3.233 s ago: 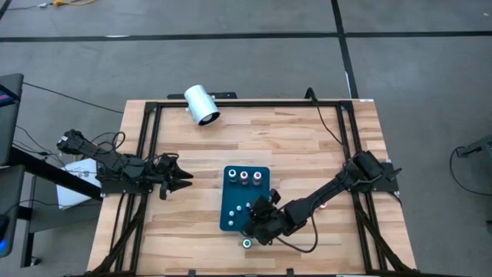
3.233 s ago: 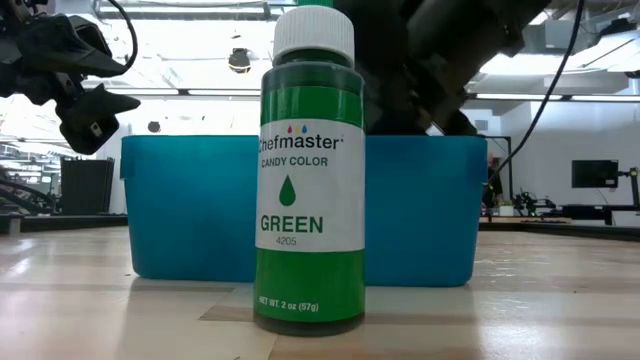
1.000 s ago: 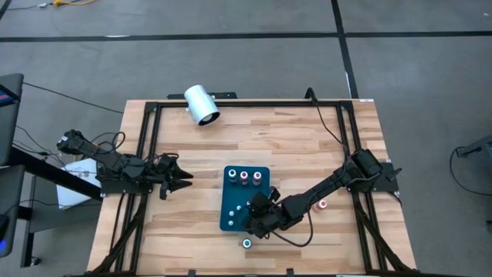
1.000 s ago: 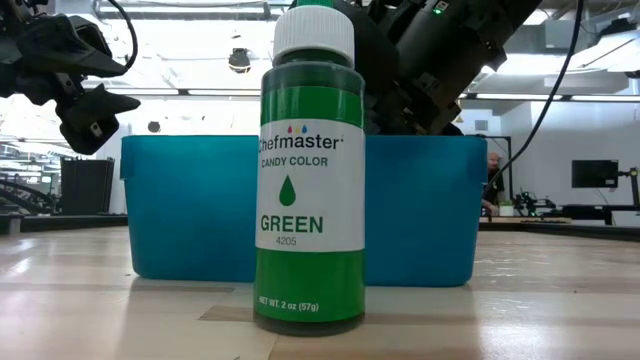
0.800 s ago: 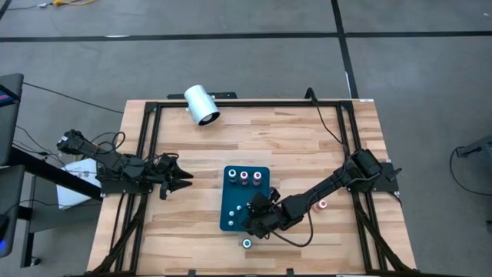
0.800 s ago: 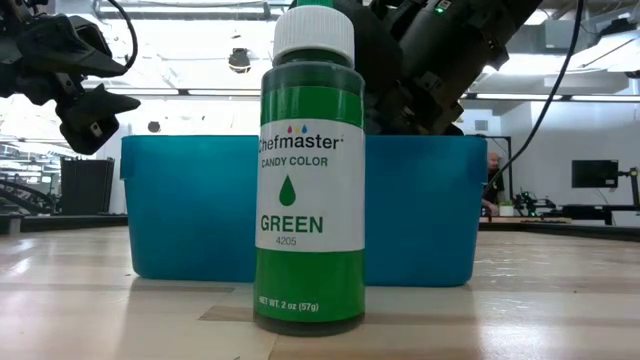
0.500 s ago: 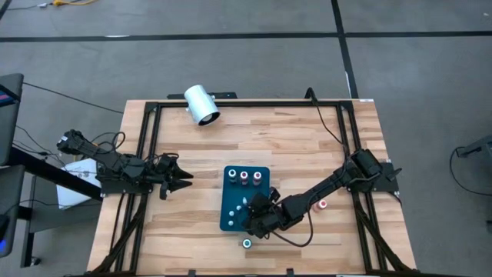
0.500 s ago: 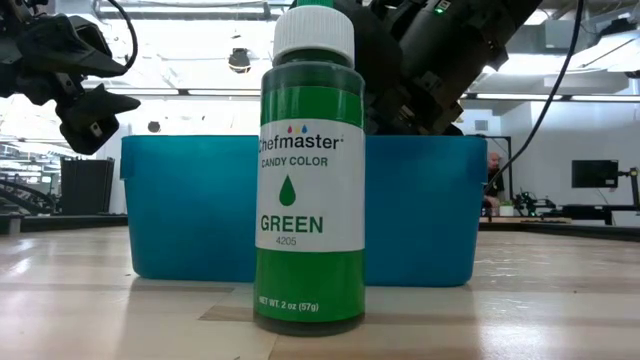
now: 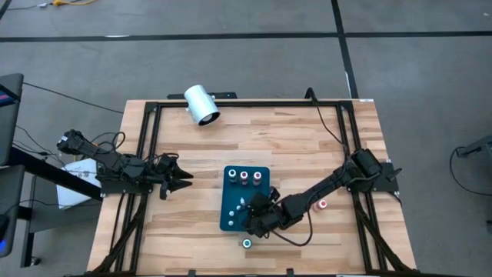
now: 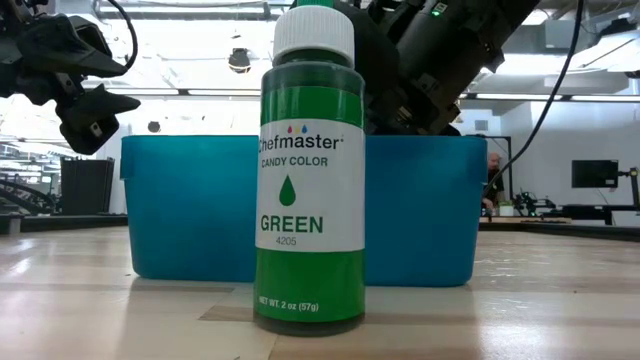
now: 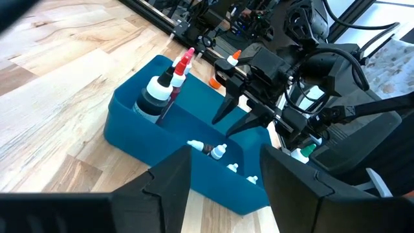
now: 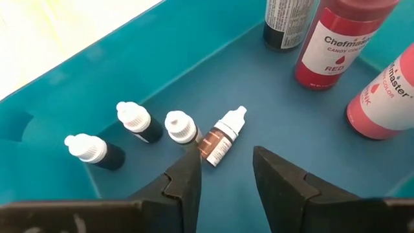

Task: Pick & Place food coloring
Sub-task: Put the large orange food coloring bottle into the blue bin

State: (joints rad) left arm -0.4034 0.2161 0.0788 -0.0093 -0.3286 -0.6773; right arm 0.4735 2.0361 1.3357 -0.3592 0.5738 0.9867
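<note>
Four tiny dropper bottles are in the blue bin right under the right gripper, jaws apart with nothing in them, so looks like a drop-off just finished. Next it needs to lift clear and fetch the green bottle standing near the bench's front edge. Tall red bottles crowd the bin's far end. Left gripper waits open near the left edge.

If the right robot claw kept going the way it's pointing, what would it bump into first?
Probably the small brown dropper bottle lying on the floor of the blue bin. It sits just ahead of the right end effector, whose fingers are open. Depth is hard to judge.
</note>
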